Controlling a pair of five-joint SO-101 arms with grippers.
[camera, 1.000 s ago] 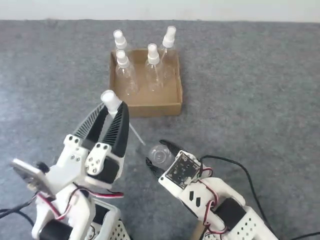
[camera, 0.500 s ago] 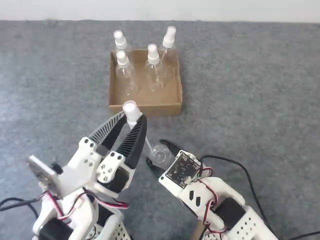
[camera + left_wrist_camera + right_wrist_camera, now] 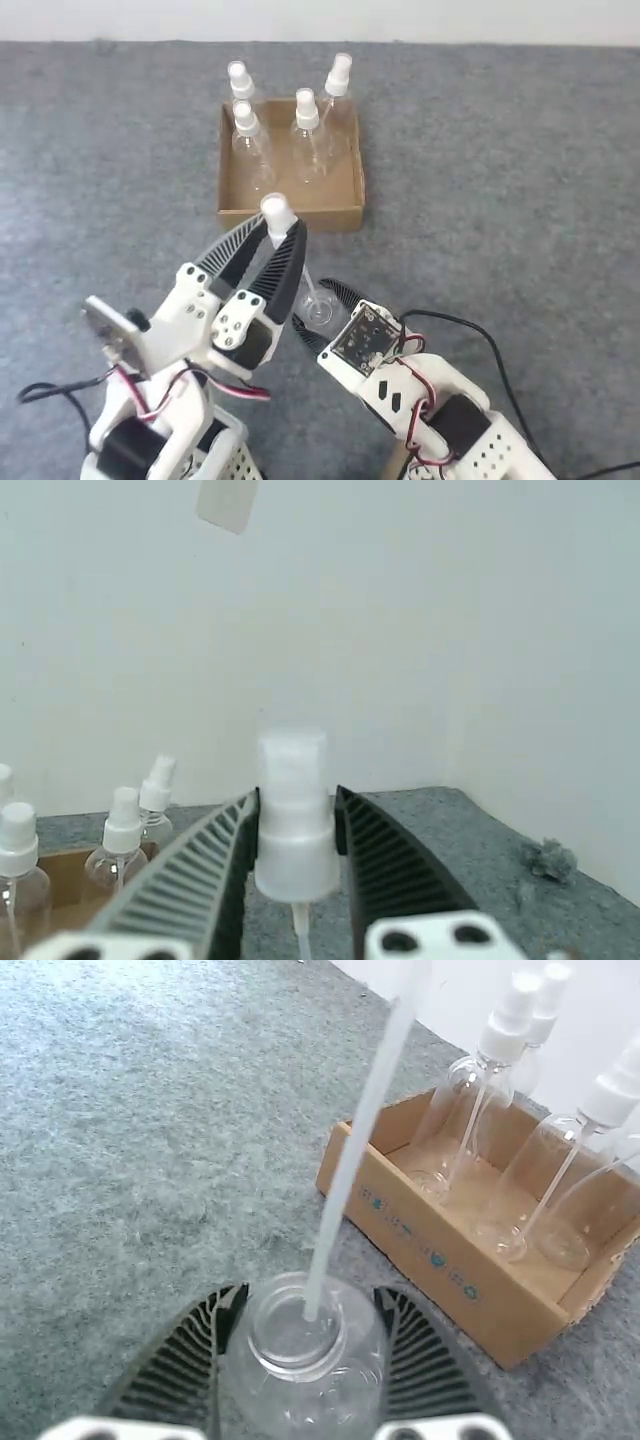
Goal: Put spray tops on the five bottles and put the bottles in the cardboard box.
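**Right wrist view: tube tip in the neck, top not yet seated**

Bottle (image 3: 300,1345), the fifth, uncapped, sits low centre of frame. Right gripper (image 3: 308,1300) is clamped on it, one finger each side of the shoulder. Mouth faces up and open.

Tube (image 3: 355,1150) slants from the upper middle of the frame down into the mouth. Its tip looks just inside the rim.

In the high view the spray top (image 3: 275,212) is pinched between the fingertips of the left gripper (image 3: 280,232), near frame centre. It lies up and left of the bottle, well clear of the neck.

The tube's long axis runs down and right from top to bottle, tilted rather than plumb. My read is that the top must travel down along that line and straighten before it can seat.

Box (image 3: 290,217) lies just beyond, upper centre, with four capped bottles (image 3: 250,150) standing in it.

Against a second ago, the left arm has swung right, carrying the top from left of centre. The tube tip, then beside the bottle, now meets the mouth. Right gripper and bottle are unmoved.
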